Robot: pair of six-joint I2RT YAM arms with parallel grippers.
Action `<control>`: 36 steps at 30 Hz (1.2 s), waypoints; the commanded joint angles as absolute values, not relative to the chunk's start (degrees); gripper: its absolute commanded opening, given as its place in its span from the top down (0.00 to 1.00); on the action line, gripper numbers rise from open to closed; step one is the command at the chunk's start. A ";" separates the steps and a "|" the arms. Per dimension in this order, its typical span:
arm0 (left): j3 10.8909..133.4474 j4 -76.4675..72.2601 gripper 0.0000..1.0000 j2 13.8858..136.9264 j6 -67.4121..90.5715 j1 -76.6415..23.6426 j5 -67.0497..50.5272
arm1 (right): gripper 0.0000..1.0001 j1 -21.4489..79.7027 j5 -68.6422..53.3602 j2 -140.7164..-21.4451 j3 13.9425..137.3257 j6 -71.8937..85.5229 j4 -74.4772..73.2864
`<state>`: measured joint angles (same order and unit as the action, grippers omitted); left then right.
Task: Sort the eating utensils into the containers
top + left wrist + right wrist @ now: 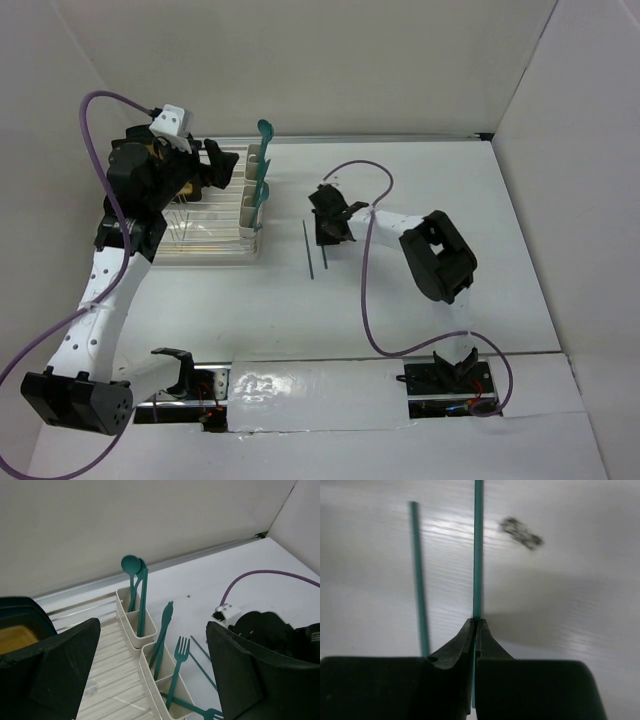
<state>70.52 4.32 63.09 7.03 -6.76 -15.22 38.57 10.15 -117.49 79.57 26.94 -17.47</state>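
Observation:
The cream containers (pixel 254 196) stand in a row on the right side of the dish rack. In the left wrist view they (pixel 131 626) hold teal spoons (pixel 131 565), a knife (pixel 167 612) and a fork (pixel 181 647). My left gripper (pixel 220 165) hovers over the rack beside them, open and empty, with its fingers (pixel 55 665) wide apart. My right gripper (pixel 327 228) is low at the table, shut on the thin handle of a teal utensil (pixel 478 555). A second teal utensil (pixel 418 575) lies on the table just left of it, also seen from above (pixel 307 248).
The clear ribbed dish rack tray (pixel 200 238) sits at the left, with a black-rimmed yellow plate (pixel 15 635) at its far side. Another fork (pixel 210 712) leans out of the nearest cup. A dark smudge (pixel 520 532) marks the table. White walls enclose the table.

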 commanded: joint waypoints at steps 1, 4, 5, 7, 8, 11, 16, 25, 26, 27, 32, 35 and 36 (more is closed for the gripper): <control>73.47 6.50 0.00 64.15 11.42 -7.03 -14.15 | 1.00 33.23 3.54 -113.05 71.91 27.07 -19.62; 73.92 6.77 0.01 66.00 15.89 -7.29 -15.55 | 1.00 30.68 -5.86 -104.69 69.43 27.77 -13.30; 74.70 6.16 0.02 66.79 16.52 -7.47 -18.78 | 1.00 30.24 -9.98 -103.20 69.96 28.30 -12.14; 77.15 7.03 0.02 70.90 18.36 -9.30 -20.21 | 1.00 30.15 -12.12 -100.73 71.88 28.74 -10.99; 80.47 7.73 0.02 72.23 18.63 -9.23 -20.74 | 1.00 30.41 -13.00 -100.20 73.03 29.09 -10.03; 85.50 11.33 0.03 77.42 18.98 -11.95 -22.23 | 1.00 30.50 -16.16 -96.78 75.76 29.53 -6.16; 88.59 10.91 0.05 80.59 22.06 -13.54 -23.29 | 1.00 30.94 -19.86 -91.60 77.26 29.79 -1.15; 90.96 9.05 0.10 85.51 24.52 -16.52 -23.20 | 1.00 31.99 -21.18 -87.37 78.49 32.87 5.97; 91.14 8.62 0.11 85.87 24.70 -16.87 -23.20 | 1.00 32.25 -21.18 -86.58 78.49 33.05 6.93; 91.32 8.53 0.12 86.57 25.13 -17.14 -23.03 | 1.00 32.34 -21.18 -86.31 78.49 33.13 7.73; 94.13 8.44 0.17 89.56 27.86 -17.75 -23.03 | 1.00 33.83 -23.46 -87.63 81.83 32.96 8.17; 97.28 9.49 0.22 92.10 28.30 -18.19 -22.33 | 1.00 34.63 -23.99 -87.19 81.83 33.31 10.10; 98.08 10.28 0.24 93.07 28.30 -18.37 -21.63 | 1.00 35.06 -23.99 -86.75 82.35 33.31 10.11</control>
<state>94.21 11.57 91.81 26.63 -17.91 -22.11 33.85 -22.31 -89.17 79.35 32.99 4.89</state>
